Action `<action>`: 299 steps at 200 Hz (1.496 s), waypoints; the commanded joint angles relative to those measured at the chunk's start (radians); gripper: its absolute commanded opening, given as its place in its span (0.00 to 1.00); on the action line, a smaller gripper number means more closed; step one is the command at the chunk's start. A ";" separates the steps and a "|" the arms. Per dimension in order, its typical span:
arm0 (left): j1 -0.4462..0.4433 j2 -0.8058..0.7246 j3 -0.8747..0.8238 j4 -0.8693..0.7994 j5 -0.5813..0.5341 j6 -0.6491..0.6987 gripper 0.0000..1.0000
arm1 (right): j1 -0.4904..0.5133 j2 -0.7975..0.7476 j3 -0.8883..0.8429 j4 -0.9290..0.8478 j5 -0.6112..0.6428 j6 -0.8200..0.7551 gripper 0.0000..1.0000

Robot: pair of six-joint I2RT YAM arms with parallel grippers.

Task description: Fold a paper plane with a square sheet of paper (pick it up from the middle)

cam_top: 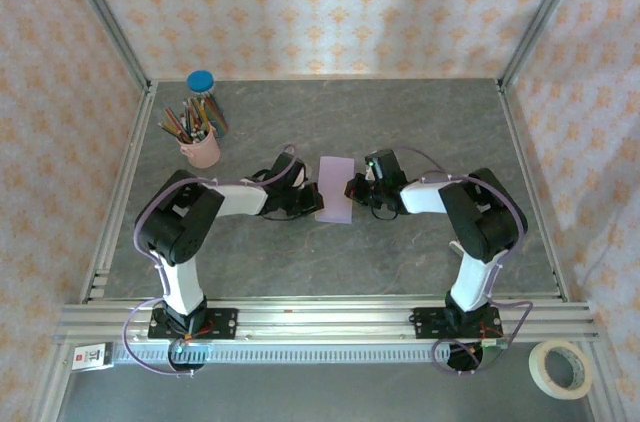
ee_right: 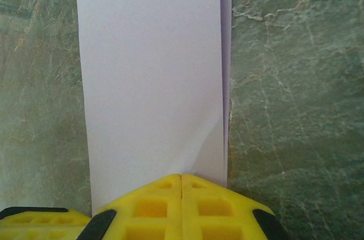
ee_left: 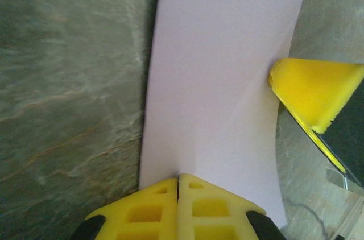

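Jaws (both pairs): clenched, the yellow tips of each pair pressed flat together with no gap; each pair sits at an edge of the square sheet of paper (cam_top: pixel 336 190), and it cannot be told whether a layer is pinched between them.
Blue-lidded jar (cam_top: pixel 201 82): far left corner of the surface (cam_top: pixel 400 252), upright, just behind the cup.
Pink pencil cup (cam_top: pixel 204 150): upright, holding a fan of coloured pencils, well apart from the sheet.
Left arm (cam_top: pixel 215 204): reaches from its base on the near rail (cam_top: pixel 330 320) toward the middle of the surface, ending at the sheet's left edge.
Left fingertips (ee_left: pixel 159 211): resting on the near edge of the sheet in the left wrist view (a faint diagonal crease runs away from them across the paper).
Sheet: pale lilac, folded to a narrow upright rectangle, lying flat mid-surface between the two arms; the right wrist view shows a second layer peeking out along one long edge.
Right fingertips (ee_right: pixel 210 209): at the sheet's opposite edge, facing the left pair across the paper.
Right arm (cam_top: pixel 450 197): bent inward from its base, mirroring the left.
Tape roll (cam_top: pixel 560 368): lying flat at the near right, outside the rail.
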 commanded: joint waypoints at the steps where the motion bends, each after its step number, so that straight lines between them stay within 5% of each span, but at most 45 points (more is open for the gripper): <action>1: 0.027 -0.041 -0.038 -0.144 -0.150 0.009 0.00 | -0.007 0.162 -0.121 -0.352 0.264 -0.015 0.02; 81: -0.049 -0.063 0.043 -0.018 0.005 -0.004 0.00 | -0.005 0.162 -0.123 -0.353 0.264 -0.013 0.02; 185: -0.050 0.004 -0.071 -0.112 -0.074 0.011 0.00 | -0.006 0.170 -0.095 -0.358 0.272 -0.009 0.02; 234: -0.016 -0.075 -0.185 -0.107 -0.075 0.009 0.00 | -0.006 0.174 -0.069 -0.363 0.271 -0.009 0.02; 299: 0.043 -0.289 -0.136 -0.169 -0.094 0.069 0.00 | 0.039 0.117 -0.020 -0.340 0.196 -0.065 0.01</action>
